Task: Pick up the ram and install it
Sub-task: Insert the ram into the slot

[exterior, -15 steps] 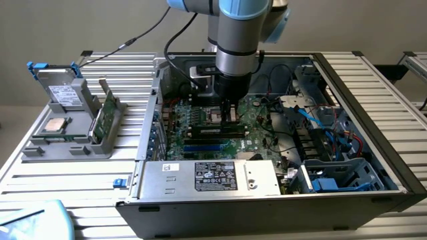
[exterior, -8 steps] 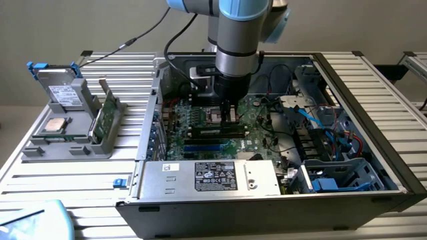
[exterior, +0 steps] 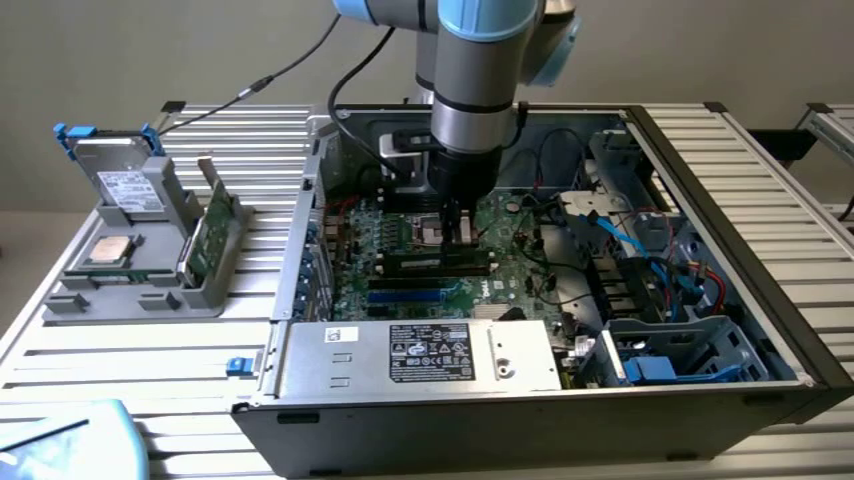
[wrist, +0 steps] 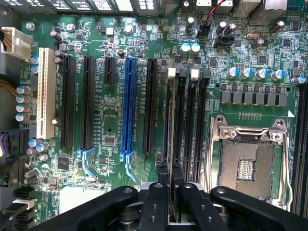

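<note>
1. The ram [wrist: 170, 134] is a slim, long, dark stick. In the wrist view it shows edge-on as a thin line.
2. It stands on its long edge, pinched near mid-length between the closed tips of the claw [wrist: 170, 171].
3. It lies parallel to the black memory slots [wrist: 191, 125], over the outermost one, farthest from the processor socket. Whether it is seated cannot be told.

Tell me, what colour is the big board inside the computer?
The board is green; the wrist view shows it best.
</note>
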`<move>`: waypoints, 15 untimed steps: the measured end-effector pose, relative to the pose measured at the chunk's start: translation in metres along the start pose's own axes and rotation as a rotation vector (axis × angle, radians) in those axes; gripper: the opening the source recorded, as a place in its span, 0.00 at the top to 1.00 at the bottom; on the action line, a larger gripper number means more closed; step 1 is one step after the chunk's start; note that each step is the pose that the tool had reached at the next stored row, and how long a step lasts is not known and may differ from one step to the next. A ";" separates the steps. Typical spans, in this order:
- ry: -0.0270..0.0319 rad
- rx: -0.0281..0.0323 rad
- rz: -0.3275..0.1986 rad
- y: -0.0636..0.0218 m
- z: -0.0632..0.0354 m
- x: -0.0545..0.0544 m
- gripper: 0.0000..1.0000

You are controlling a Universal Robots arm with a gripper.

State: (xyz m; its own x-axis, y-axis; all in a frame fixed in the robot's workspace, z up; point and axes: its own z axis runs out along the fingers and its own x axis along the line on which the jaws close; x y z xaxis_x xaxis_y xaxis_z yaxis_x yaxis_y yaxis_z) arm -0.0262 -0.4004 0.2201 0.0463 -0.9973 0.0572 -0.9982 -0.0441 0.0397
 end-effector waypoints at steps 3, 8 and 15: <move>0.0002 -0.0001 0.000 0.0001 -0.0017 0.000 0.86; 0.0000 -0.0004 0.000 0.0002 -0.0023 0.000 0.86; -0.0001 -0.0103 0.000 0.0000 -0.0023 0.000 0.86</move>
State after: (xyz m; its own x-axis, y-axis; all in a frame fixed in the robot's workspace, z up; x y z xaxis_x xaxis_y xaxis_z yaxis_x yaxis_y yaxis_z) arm -0.0261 -0.4003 0.2224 0.0463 -0.9973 0.0571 -0.9978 -0.0434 0.0499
